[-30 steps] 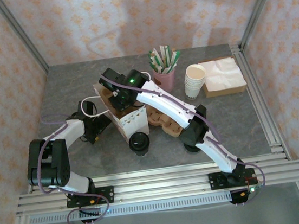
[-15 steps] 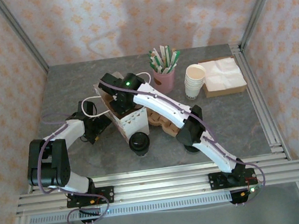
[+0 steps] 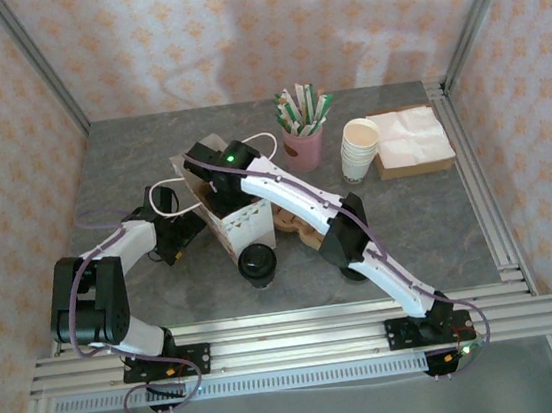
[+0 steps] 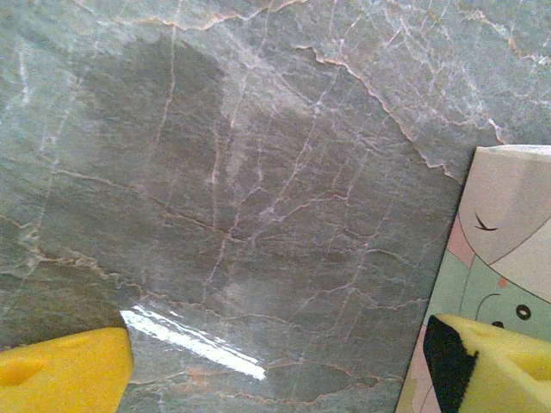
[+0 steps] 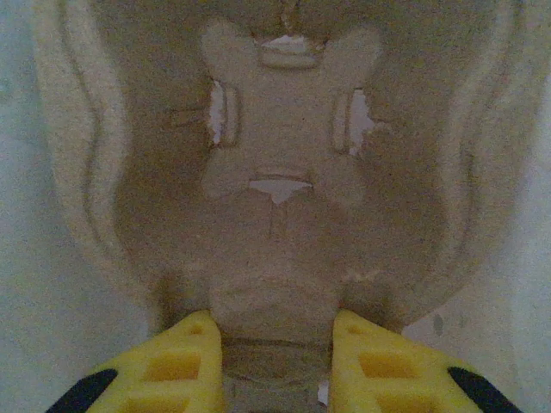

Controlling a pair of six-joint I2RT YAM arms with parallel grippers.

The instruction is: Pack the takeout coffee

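One takeout coffee (image 3: 257, 262), a dark cup with a black domed lid, stands on the table just in front of a white paper bag (image 3: 238, 221). My right gripper (image 3: 216, 180) reaches down into the bag's open top. In the right wrist view its yellow fingers (image 5: 185, 366) are shut on a ridge of a brown pulp cup carrier (image 5: 284, 215), with white bag walls on both sides. My left gripper (image 3: 180, 230) rests open at the bag's left side. In the left wrist view its right finger (image 4: 491, 366) lies against the bag (image 4: 508, 224), with bare table between the jaws.
More brown carrier (image 3: 294, 226) lies right of the bag, partly under the right arm. A dark round shape (image 3: 351, 271) sits mostly hidden under that forearm. At the back stand a pink cup of sachets (image 3: 303, 135), stacked white cups (image 3: 358, 148) and a napkin tray (image 3: 411, 140).
The right gripper has moved lower into the bag's opening. The left arm and the coffee cup have stayed put.
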